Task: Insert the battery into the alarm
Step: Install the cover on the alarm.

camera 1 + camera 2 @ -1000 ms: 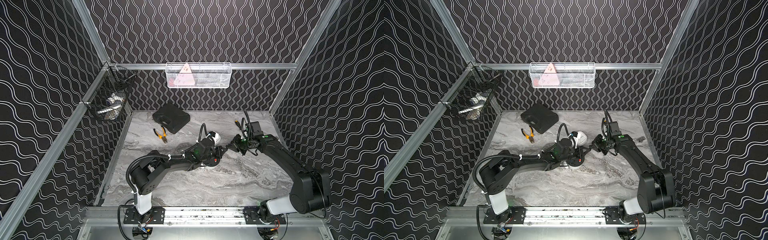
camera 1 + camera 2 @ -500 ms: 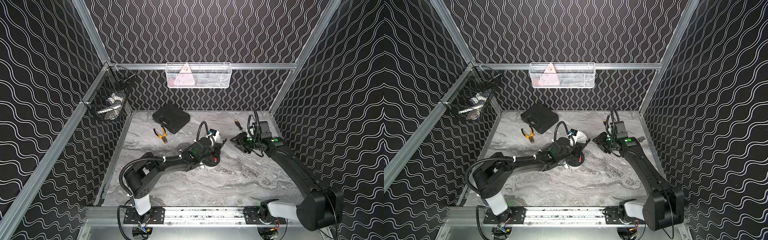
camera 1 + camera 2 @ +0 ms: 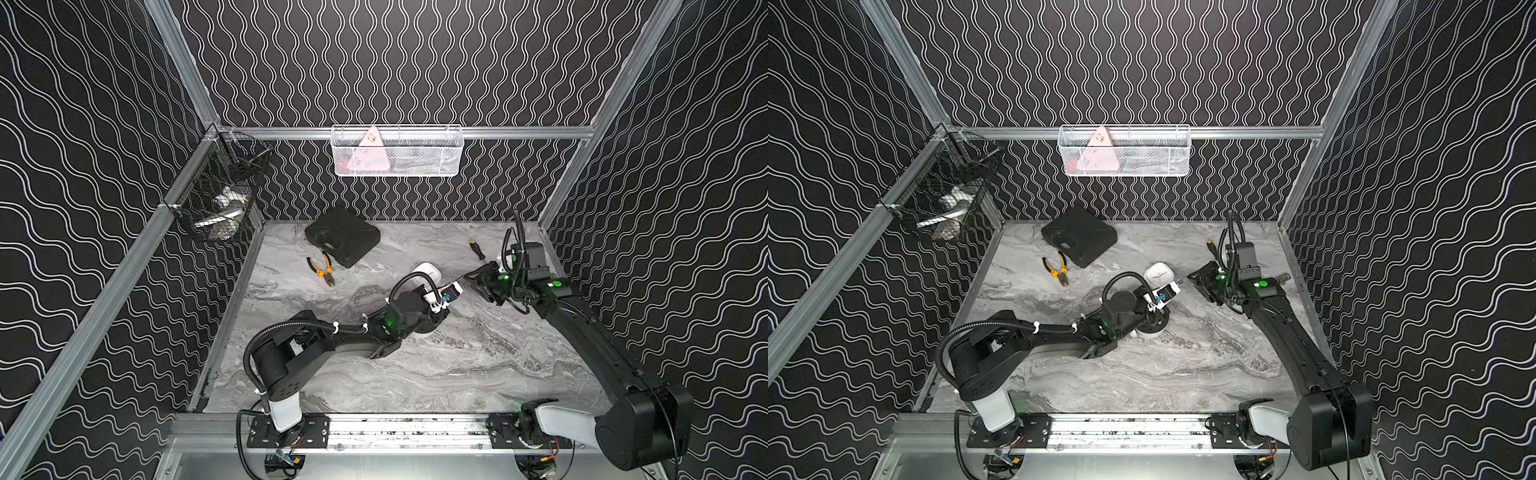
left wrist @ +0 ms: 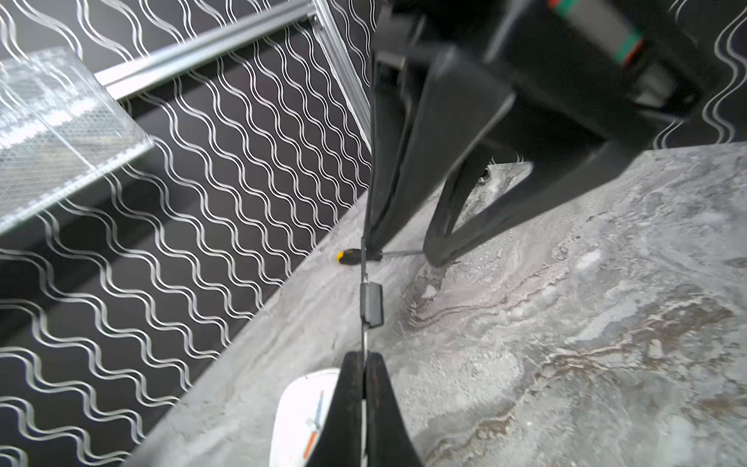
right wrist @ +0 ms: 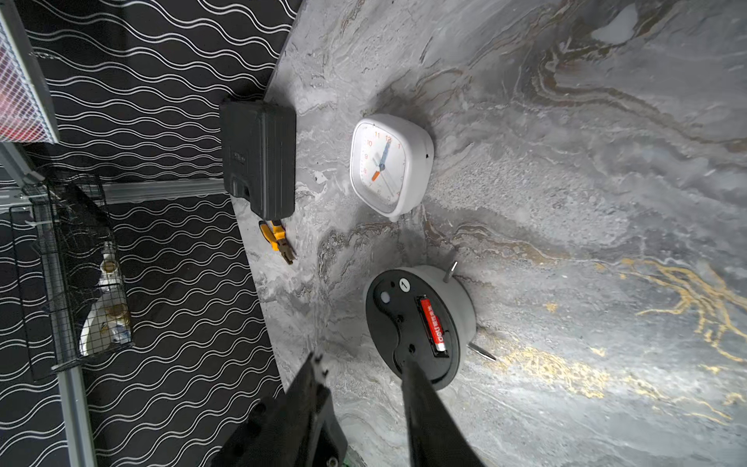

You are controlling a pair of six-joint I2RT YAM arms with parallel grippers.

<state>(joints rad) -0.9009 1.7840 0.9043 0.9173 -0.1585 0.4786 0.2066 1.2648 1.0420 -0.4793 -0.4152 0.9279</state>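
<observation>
My L arm [image 3: 353, 336] hangs over alarm [image 5: 388, 323]; white clock [image 5: 390, 165] near, behind; table [image 3: 436, 374] front passable.

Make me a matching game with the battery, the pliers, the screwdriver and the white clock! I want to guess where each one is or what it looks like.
Things:
1. battery
2. pliers
3. screwdriver
4. white clock

Clues:
A. lies beside the black case
B. sits in the slot in the round alarm's back
C. lies on the table near the back right corner
D. shows a face with orange numbers

Pairs: 1-B, 2-A, 3-C, 4-D.
</observation>
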